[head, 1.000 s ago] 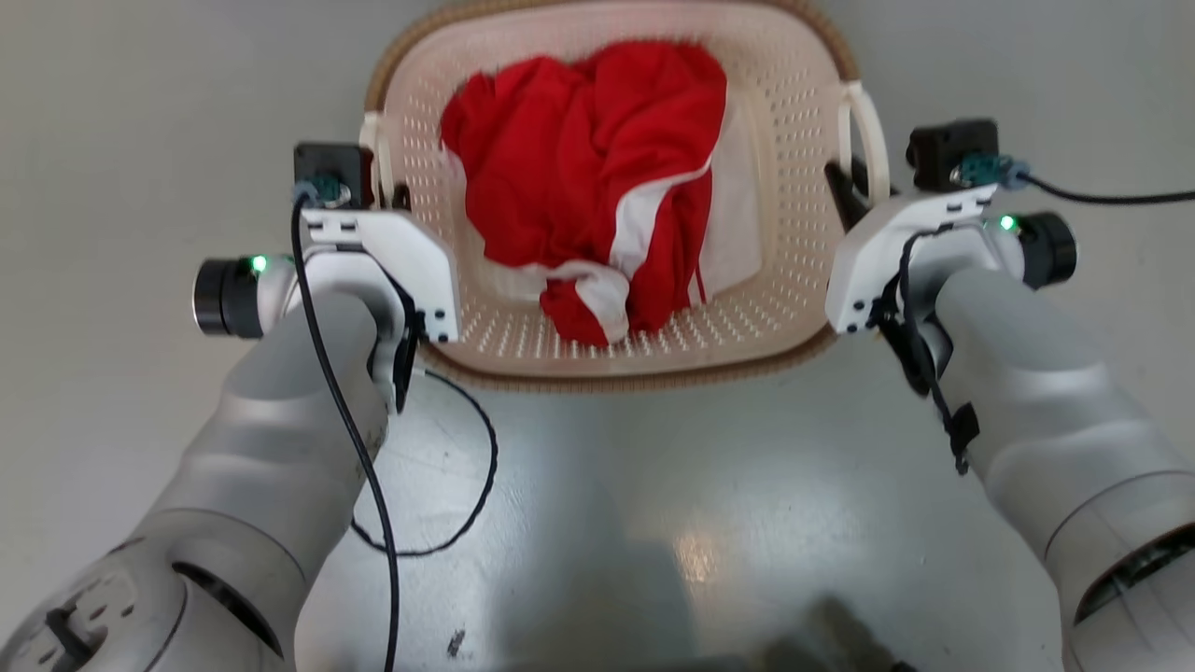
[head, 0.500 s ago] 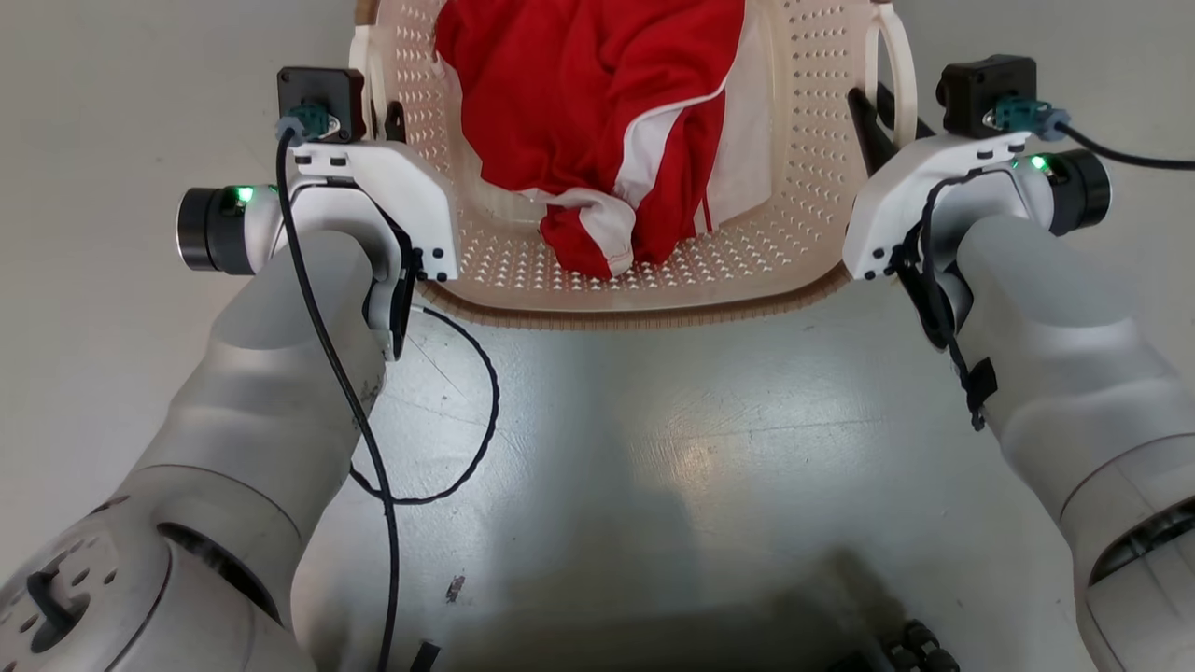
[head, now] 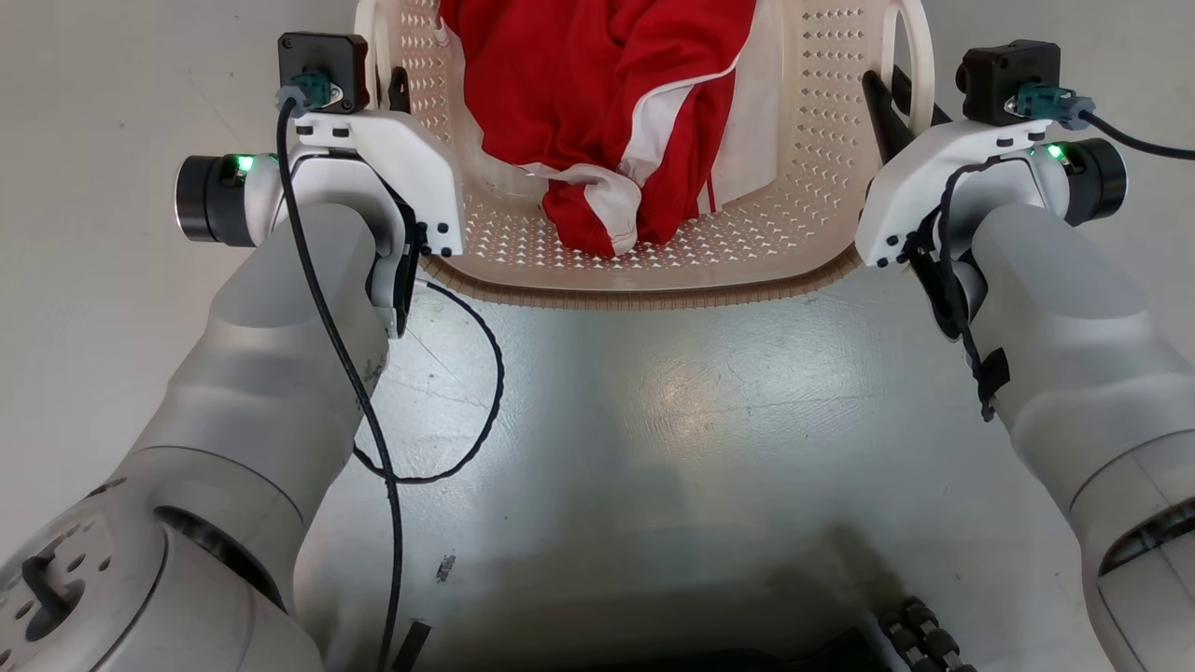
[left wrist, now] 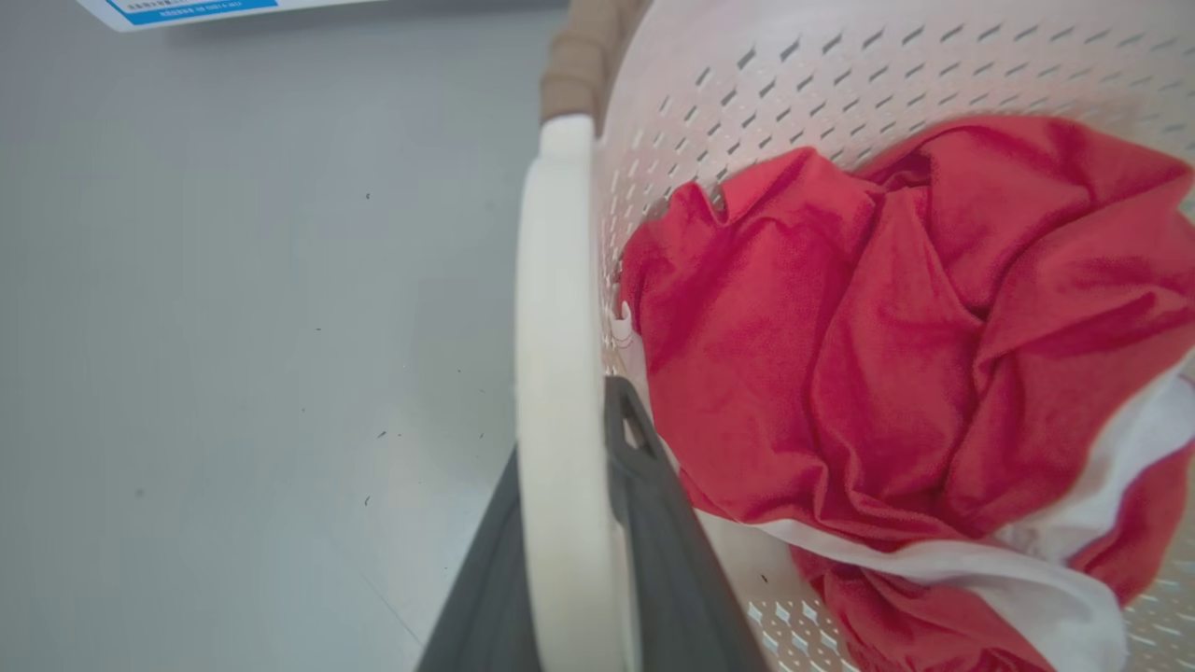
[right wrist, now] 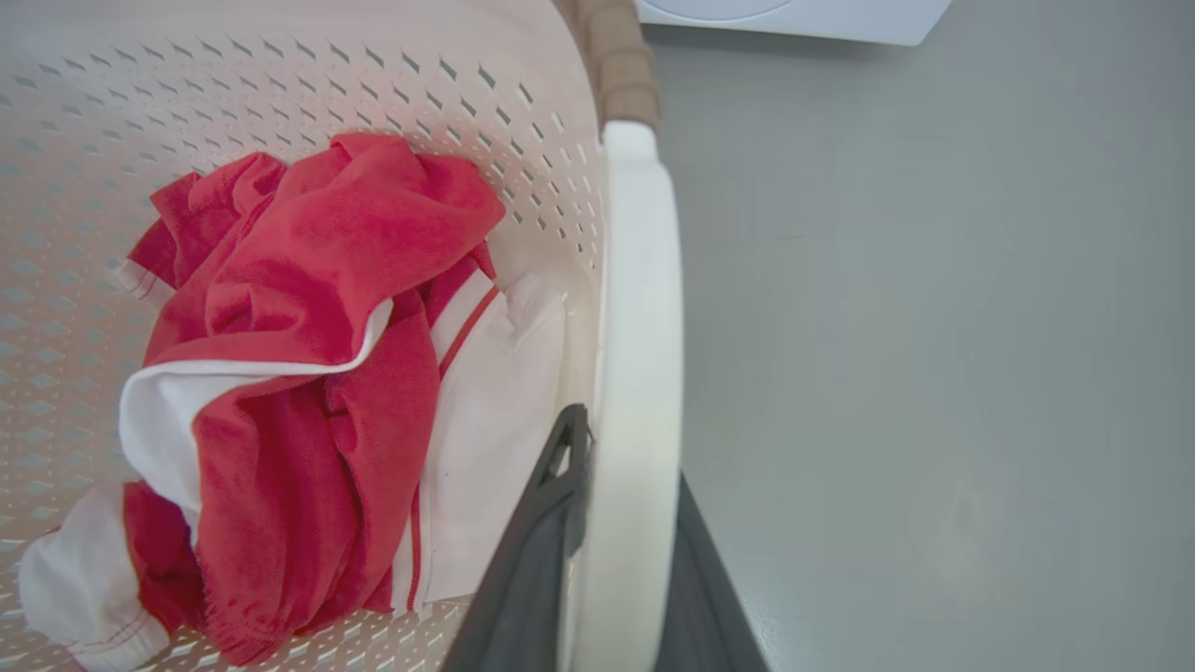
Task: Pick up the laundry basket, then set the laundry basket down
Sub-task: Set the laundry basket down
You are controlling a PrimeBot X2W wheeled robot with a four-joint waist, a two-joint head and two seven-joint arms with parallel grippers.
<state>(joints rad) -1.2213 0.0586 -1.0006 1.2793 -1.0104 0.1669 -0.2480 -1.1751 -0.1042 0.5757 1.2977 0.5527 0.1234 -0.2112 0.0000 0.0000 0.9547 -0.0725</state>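
The cream perforated laundry basket (head: 803,168) with a brown woven rim sits at the top of the head view, holding red and white clothing (head: 607,103). My left gripper (head: 400,93) is shut on the basket's left white loop handle (left wrist: 551,373), one dark finger on each side of it. On the opposite side, my right gripper (head: 887,93) is shut on the right handle (right wrist: 639,327) in the same way. From the left wrist I see my left gripper (left wrist: 569,429) around the handle, and from the right wrist my right gripper (right wrist: 625,457). Whether the basket rests on the floor cannot be told.
Grey floor (head: 653,420) spreads around the basket. A white appliance (right wrist: 784,14) stands beyond the basket's far end. A label with blue print (left wrist: 187,7) is on the appliance. A black cable (head: 467,411) loops off my left arm. My dark base (head: 747,653) shows at the bottom.
The whole head picture has slid upward, so the camera moved; the basket and both grippers now sit higher and look slightly larger. Both grips on the handles are unchanged.
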